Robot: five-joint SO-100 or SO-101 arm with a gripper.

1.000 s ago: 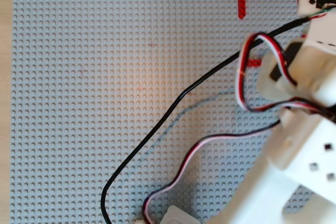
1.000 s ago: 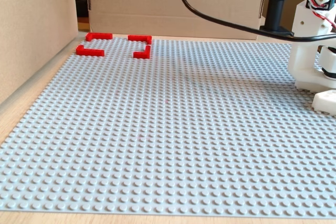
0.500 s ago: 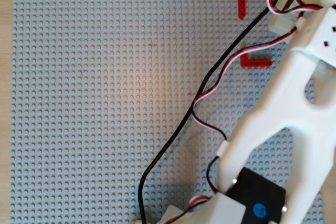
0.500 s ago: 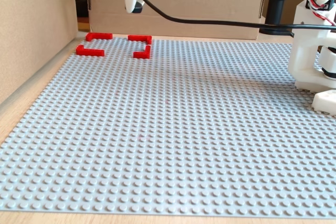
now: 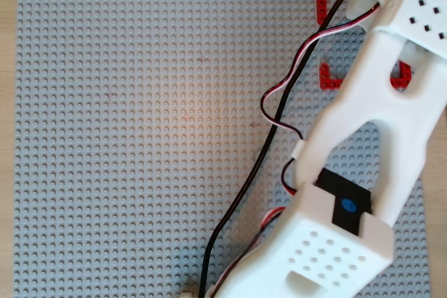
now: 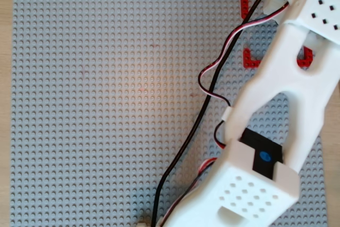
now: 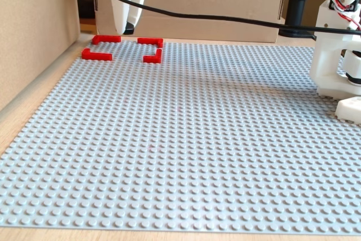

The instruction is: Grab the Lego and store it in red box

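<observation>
Overhead, hand (image 7: 125,26) holds dark Lego (image 7: 129,27) above red box (image 7: 97,56); axis unclear.

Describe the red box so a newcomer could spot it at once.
Start at the grey studded baseplate and follow it to its far left corner in the fixed view, below the white hand. The red box there is only four thin red corner brackets outlining a square, the plate's only red pieces.
</observation>
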